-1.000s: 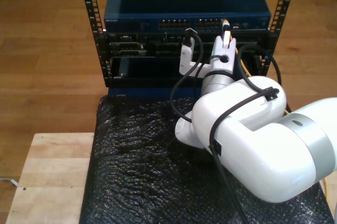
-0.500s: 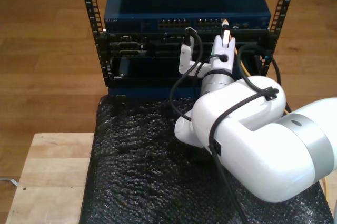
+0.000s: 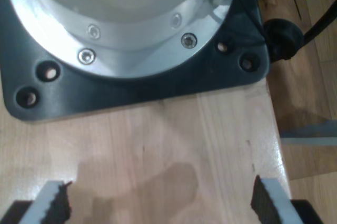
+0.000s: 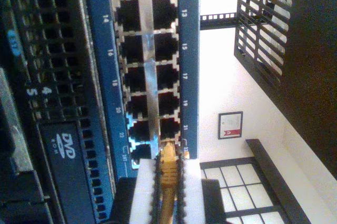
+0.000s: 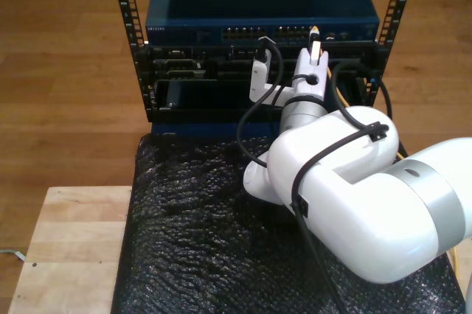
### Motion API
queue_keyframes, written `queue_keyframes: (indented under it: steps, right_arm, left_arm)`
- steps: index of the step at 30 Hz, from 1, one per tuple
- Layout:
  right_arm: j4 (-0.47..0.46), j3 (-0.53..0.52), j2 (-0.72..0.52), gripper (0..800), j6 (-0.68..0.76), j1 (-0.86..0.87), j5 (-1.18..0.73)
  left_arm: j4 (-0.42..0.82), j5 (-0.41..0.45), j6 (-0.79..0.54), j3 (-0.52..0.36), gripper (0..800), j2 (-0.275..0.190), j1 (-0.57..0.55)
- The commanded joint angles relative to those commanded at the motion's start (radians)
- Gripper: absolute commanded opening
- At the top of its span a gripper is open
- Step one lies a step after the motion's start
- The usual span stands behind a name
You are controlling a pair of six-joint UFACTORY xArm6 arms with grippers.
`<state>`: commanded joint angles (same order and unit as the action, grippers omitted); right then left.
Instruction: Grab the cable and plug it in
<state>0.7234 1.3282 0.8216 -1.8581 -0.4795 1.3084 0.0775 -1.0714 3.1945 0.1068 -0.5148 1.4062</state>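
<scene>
My second gripper [image 4: 167, 165] is shut on the yellow-orange cable [image 4: 168, 176], just behind its plug. The plug tip sits at the mouth of a port by the numbers 21 and 22 in the port block [image 4: 147, 77] of the blue switch [image 4: 100, 50]; I cannot tell whether it is seated. In the exterior view the same gripper [image 5: 315, 45] holds the cable [image 5: 316, 32] against the switch [image 5: 192, 30] face, right of centre. My first gripper [image 3: 158, 205] is open with nothing between its fingers [image 3: 52, 205], above a wooden top beside a dark arm base plate [image 3: 131, 95].
The switch sits in a black rack with perforated posts [image 5: 125, 12] above darker units, one with a DVD drive [image 4: 68, 155]. Thick black arm cables [image 5: 251, 119] loop beside the wrist. A black bubble-wrap mat [image 5: 192, 233] covers the table; a bare wooden top [image 5: 66, 248] lies at the exterior view's lower left.
My second gripper has edged a little further toward the switch face with the cable in it. Nothing else has moved.
</scene>
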Motion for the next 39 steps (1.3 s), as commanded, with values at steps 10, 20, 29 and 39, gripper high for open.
queue_keyframes:
  steps: [10, 20, 29, 39]
  right_arm:
    - [-0.003, -0.025, -0.014, 190, 0.003, -0.015, 0.008]
    - [-0.003, -0.173, -0.143, 325, 0.005, -0.041, 0.003]
    - [-0.008, -0.420, -0.377, 401, 0.005, -0.035, -0.068]
    - [-0.115, -0.603, -0.669, 607, 0.006, 0.044, -0.404]
  left_arm:
    - [0.000, 0.000, 0.000, 0.000, 800, 0.000, -0.002]
    - [0.000, 0.000, 0.000, 0.000, 800, 0.000, -0.002]
    - [0.000, 0.000, 0.000, 0.000, 800, 0.000, -0.002]
    - [0.000, 0.000, 0.000, 0.000, 800, 0.000, -0.002]
